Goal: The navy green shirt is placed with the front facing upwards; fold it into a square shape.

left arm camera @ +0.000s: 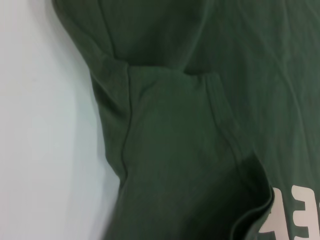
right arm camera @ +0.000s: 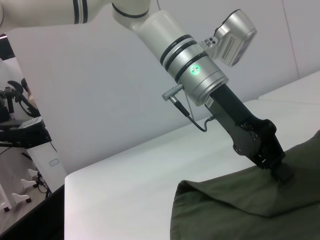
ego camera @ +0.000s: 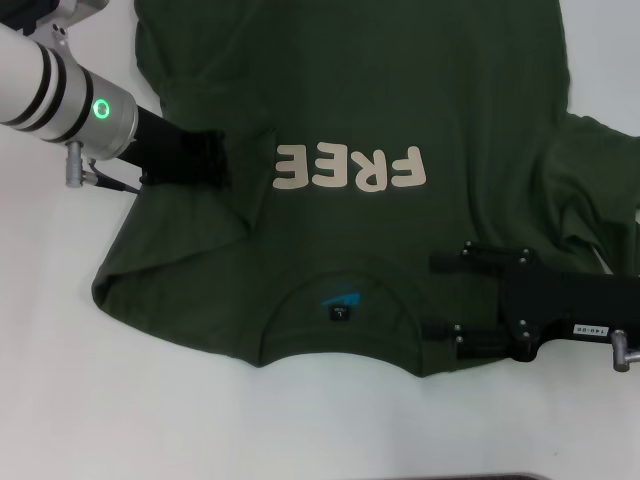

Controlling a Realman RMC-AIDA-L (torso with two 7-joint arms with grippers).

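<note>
Lighting is bright and even across all three views, diffuse and from overhead. The white table (ego camera: 60, 420) reads near overexposed, with no hard glare. Shadows are soft: a faint one lies under the hem of the dark green shirt (ego camera: 400, 90), and folds show only as mild shading. The left wrist view is soft throughout, blurred worst at the lower cloth edge. The head view is sharp; the lettering is crisp. The right wrist view is sharp, with a dim background corner.
</note>
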